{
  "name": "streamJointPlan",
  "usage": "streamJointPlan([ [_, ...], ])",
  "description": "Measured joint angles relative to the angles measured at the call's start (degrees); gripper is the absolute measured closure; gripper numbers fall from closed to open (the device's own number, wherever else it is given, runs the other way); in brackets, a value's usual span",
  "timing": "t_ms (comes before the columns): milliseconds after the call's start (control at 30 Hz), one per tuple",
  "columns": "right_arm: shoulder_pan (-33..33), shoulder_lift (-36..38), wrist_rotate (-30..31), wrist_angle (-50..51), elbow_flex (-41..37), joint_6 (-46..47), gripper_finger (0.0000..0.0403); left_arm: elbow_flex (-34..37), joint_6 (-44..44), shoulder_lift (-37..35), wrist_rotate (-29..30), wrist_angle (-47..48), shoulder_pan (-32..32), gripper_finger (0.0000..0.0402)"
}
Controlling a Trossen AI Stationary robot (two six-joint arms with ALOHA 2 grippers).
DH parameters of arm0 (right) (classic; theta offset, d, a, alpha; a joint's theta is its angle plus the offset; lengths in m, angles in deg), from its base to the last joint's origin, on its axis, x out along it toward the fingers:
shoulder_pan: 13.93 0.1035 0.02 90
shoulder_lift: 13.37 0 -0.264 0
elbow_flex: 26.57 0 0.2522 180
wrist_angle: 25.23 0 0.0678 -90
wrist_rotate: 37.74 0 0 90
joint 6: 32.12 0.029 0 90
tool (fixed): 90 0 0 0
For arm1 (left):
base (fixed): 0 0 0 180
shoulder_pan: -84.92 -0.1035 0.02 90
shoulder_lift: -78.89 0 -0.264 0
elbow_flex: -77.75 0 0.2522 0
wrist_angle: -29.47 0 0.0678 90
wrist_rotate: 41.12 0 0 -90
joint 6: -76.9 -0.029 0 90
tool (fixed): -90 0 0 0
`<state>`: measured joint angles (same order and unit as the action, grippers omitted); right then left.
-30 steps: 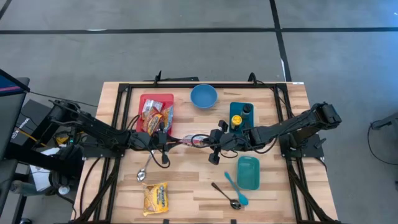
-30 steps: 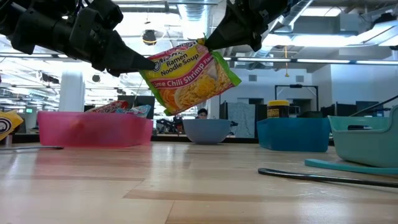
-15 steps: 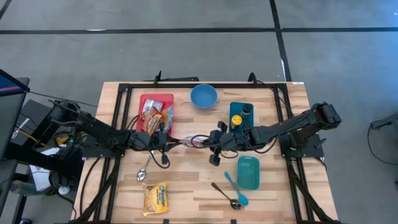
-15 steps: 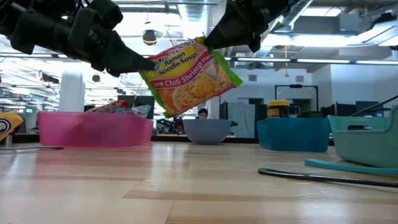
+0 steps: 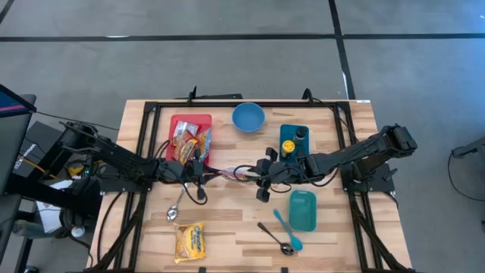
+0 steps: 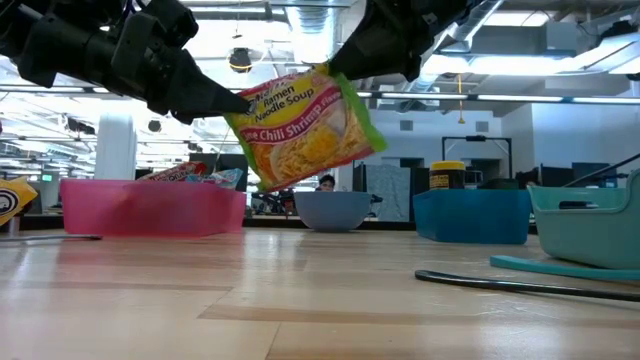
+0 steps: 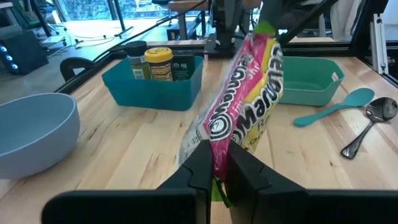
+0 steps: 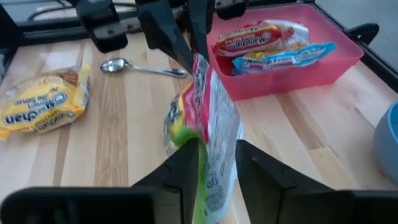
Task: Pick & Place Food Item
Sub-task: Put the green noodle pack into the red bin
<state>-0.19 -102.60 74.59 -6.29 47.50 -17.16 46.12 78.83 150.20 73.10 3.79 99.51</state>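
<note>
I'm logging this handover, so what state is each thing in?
ramen packet: in the air, tilted.
left gripper: shut on ramen packet.
right gripper: open, jaws either side of the packet's edge.
blue bowl: empty.
pink bin: holding snack packets.
yellow noodle packet: lying flat.

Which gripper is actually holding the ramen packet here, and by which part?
The left gripper is shut on one end edge of the ramen packet, held above the table. The right gripper has its fingers parted around the opposite end.
</note>
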Motion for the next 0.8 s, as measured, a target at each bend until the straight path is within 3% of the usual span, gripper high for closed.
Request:
streamJointPlan([
  [800,0.0,4.3,2.0,8.0,0.0,0.1,0.0300,0.0,0.5,0.0,0.1,-3.6,-0.3,0.0386],
])
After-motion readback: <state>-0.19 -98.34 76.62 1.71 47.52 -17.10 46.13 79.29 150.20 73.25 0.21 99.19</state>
